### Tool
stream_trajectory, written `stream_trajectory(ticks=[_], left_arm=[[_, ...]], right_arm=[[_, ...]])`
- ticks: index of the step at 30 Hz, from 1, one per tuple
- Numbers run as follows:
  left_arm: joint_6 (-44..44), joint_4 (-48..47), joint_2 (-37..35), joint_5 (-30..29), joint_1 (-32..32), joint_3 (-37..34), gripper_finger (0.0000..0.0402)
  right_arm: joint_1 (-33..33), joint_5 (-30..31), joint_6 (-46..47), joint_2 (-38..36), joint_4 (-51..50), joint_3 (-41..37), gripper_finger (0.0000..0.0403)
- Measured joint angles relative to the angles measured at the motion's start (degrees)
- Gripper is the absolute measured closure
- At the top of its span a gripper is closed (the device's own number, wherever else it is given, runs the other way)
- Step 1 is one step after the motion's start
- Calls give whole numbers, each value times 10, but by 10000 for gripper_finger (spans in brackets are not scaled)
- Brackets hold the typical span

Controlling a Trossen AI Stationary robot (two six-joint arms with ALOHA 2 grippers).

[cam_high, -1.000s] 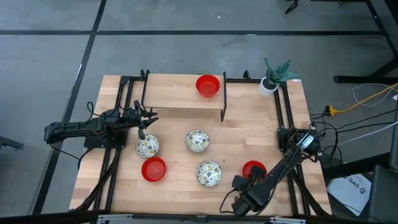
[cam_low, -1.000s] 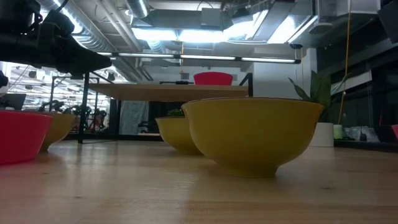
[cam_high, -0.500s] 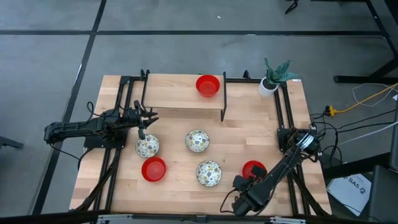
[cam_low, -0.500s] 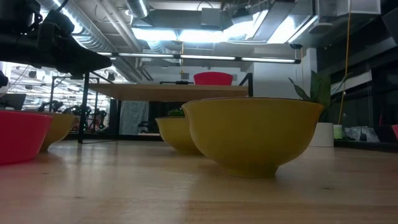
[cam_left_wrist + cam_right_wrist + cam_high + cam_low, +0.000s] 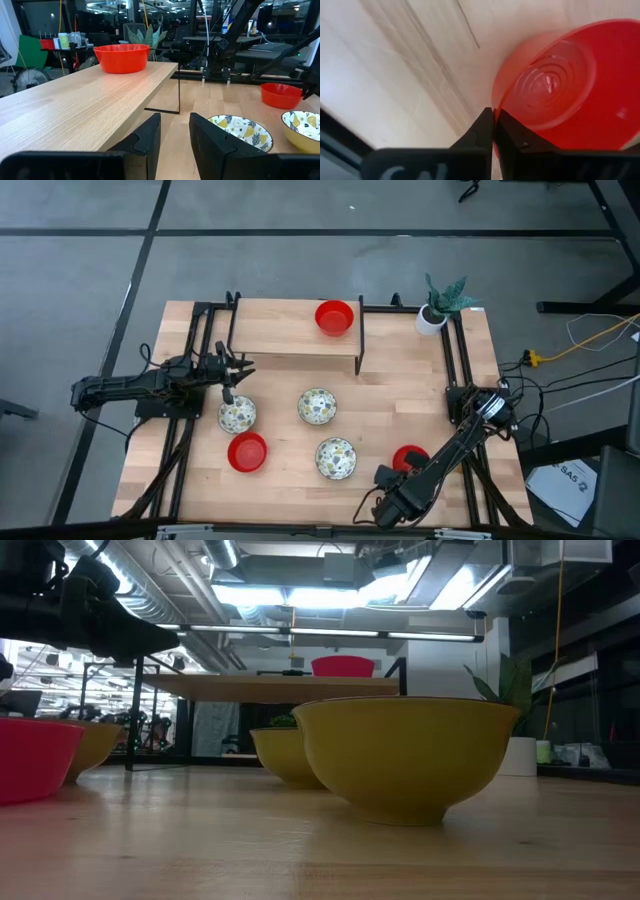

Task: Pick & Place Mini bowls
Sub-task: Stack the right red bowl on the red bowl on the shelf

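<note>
Three red mini bowls show in the high view: one [image 5: 334, 317] on the raised wooden shelf, one [image 5: 247, 452] at the near left, and one [image 5: 411, 456] at the near right. My right gripper [image 5: 398, 471] points down and is shut on the near right one. Three patterned mini bowls [image 5: 237, 416], [image 5: 317, 407], [image 5: 336, 458] rest on their feet mid-table. My left gripper [image 5: 174, 136] is held level by the shelf's left end, open, with nothing between its fingers. My right gripper pinches the red bowl's rim [image 5: 496, 106] on the bowl's near-left side. It comes from above, pointing down, with one finger inside the bowl and one outside. Whether the bowl is off the table I cannot tell.
A small white plant pot [image 5: 431, 318] stands at the far right corner. The shelf [image 5: 290, 340] spans the far middle on black legs. Black frame rails [image 5: 460, 370] run along both table sides. Bare wood lies between the patterned bowls and the shelf.
The red bowl under my right gripper now lies a little closer to the table's near edge, and the gripper covers more of it. My left arm has kept still.
</note>
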Motion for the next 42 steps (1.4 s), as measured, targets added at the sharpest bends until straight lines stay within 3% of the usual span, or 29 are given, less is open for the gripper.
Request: stream_trajectory(ticks=[18,42], left_arm=[[0,0,0,0,0,0,304],[0,0,0,0,0,0,304]], right_arm=[[0,19,-11,0,-15,67,397],[1,75,-55,0,-142,262,396]])
